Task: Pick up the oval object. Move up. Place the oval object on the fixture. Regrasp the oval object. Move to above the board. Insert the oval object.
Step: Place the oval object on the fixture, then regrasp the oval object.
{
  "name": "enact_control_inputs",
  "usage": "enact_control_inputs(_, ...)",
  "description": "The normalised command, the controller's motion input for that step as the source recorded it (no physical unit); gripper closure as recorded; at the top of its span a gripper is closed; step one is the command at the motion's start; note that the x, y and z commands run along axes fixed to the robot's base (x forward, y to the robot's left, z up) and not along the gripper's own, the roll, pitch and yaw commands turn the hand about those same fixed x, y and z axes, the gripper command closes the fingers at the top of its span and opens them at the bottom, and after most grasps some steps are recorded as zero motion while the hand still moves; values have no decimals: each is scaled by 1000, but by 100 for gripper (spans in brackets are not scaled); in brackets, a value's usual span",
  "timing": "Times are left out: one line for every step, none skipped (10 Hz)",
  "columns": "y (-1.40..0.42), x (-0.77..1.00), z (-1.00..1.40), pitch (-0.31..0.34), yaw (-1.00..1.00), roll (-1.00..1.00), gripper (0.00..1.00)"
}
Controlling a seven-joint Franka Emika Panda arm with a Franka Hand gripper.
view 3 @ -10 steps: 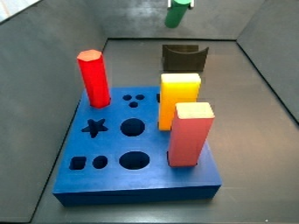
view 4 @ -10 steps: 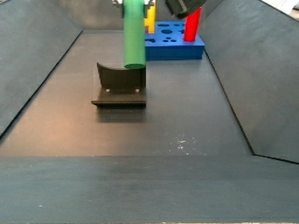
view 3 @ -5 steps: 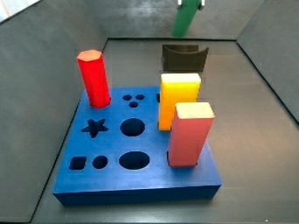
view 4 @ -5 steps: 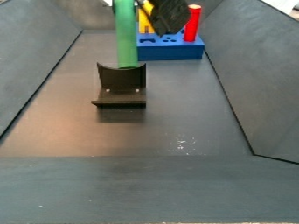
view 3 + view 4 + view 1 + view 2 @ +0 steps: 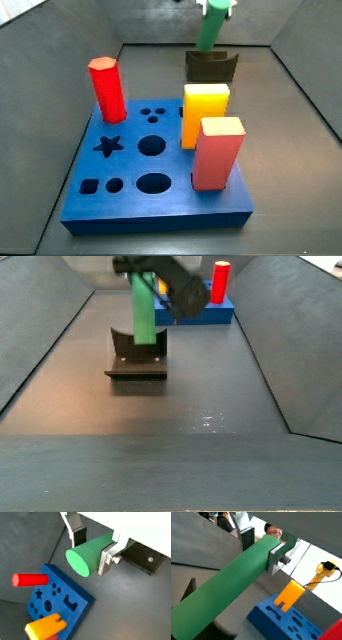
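The oval object, a long green peg (image 5: 207, 30), is held near its upper end by my gripper (image 5: 215, 6), which is shut on it. In both side views the peg hangs nearly upright with its lower end at the notched top of the black fixture (image 5: 211, 67); I cannot tell whether they touch. It also shows in the other side view (image 5: 142, 311) over the fixture (image 5: 136, 358). In both wrist views the peg (image 5: 84, 559) (image 5: 224, 592) sits between the fingers (image 5: 107, 558) (image 5: 274, 559). The blue board (image 5: 134, 175) lies apart from the fixture.
On the board stand a red hexagonal peg (image 5: 106, 88), a yellow block (image 5: 205, 108) and a pink block (image 5: 218, 152). Dark bin walls (image 5: 305, 90) slope up on all sides. The board also shows in a wrist view (image 5: 60, 604), with the fixture (image 5: 143, 557) beyond the peg.
My gripper has come down with the green peg. The peg's lower end was well above the fixture and now is at its notched top.
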Motion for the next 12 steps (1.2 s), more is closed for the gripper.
enact_control_inputs(109,118,-1000,-92,-91,-133,100)
enact_control_inputs(108,124,-1000,-100,-61,-112,100)
enact_control_inputs(87,117,-900,-104,-27,-96,100)
enact_control_inputs(72,104,-784,-100,-16,-88,100)
enact_control_inputs(49,85,-558,-83,8,-75,100)
enact_control_inputs(39,73,-411,-75,18,-66,100)
enact_control_inputs(26,61,-261,-68,22,-70,100)
enact_control_inputs(23,61,-189,-59,23,-67,100)
enact_control_inputs(0,0,0,0,0,0,0)
enact_control_inputs(0,0,1000,58,65,-20,0)
enact_control_inputs(5,-3,1000,58,65,-12,0)
enact_control_inputs(8,-20,1000,73,52,4,0)
